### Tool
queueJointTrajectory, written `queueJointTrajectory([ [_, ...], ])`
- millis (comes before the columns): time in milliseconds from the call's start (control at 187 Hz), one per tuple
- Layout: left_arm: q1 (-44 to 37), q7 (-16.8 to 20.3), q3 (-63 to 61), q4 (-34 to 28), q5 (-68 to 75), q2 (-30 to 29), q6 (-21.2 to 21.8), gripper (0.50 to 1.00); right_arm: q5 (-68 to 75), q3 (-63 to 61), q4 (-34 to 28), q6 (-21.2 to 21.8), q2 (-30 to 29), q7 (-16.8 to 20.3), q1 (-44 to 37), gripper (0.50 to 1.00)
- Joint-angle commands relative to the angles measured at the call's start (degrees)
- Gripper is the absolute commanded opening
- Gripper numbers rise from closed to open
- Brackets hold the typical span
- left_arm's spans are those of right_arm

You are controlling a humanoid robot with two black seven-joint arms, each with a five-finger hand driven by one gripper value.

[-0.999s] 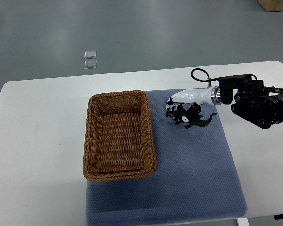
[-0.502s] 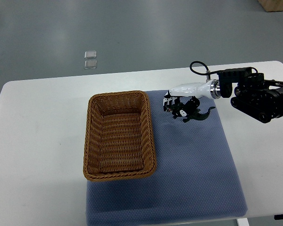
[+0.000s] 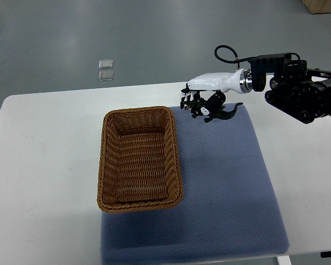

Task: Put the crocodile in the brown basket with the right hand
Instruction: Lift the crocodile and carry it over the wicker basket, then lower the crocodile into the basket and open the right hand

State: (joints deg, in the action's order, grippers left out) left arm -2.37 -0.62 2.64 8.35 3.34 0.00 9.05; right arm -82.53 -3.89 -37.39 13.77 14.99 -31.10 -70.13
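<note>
Your right hand (image 3: 201,90) has its fingers curled around the crocodile (image 3: 216,112), holding it at the far edge of the blue mat (image 3: 226,182). The toy's tail points right, toward the wrist. You have the brown basket (image 3: 174,149) near on the left, apart from the crocodile, on the blue mat.

no readable text, labels or numbers
</note>
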Motion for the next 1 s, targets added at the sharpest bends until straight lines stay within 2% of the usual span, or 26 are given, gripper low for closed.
queueJointTrajectory([
  [0, 0.0, 0.0, 0.0, 0.0, 0.0, 0.0, 0.0, 1.0, 0.0, 0.02, -0.31, 0.12, -1.98, -0.01, -1.33, 0.5],
  [192, 0.0, 0.0, 0.0, 0.0, 0.0, 0.0, 0.0, 1.0, -0.09, 0.11, -3.13, 1.09, -5.85, 0.16, -3.88, 0.5],
  [449, 0.0, 0.0, -0.09, 0.0, 0.0, 0.0, 0.0, 1.0, -0.53, 0.9, -5.5, 1.0, -14.99, 0.43, -6.69, 0.5],
  [994, 0.0, 0.0, 0.0, 0.0, 0.0, 0.0, 0.0, 1.0, -0.71, 3.97, -3.48, -1.29, -14.99, 0.78, -4.05, 0.5],
])
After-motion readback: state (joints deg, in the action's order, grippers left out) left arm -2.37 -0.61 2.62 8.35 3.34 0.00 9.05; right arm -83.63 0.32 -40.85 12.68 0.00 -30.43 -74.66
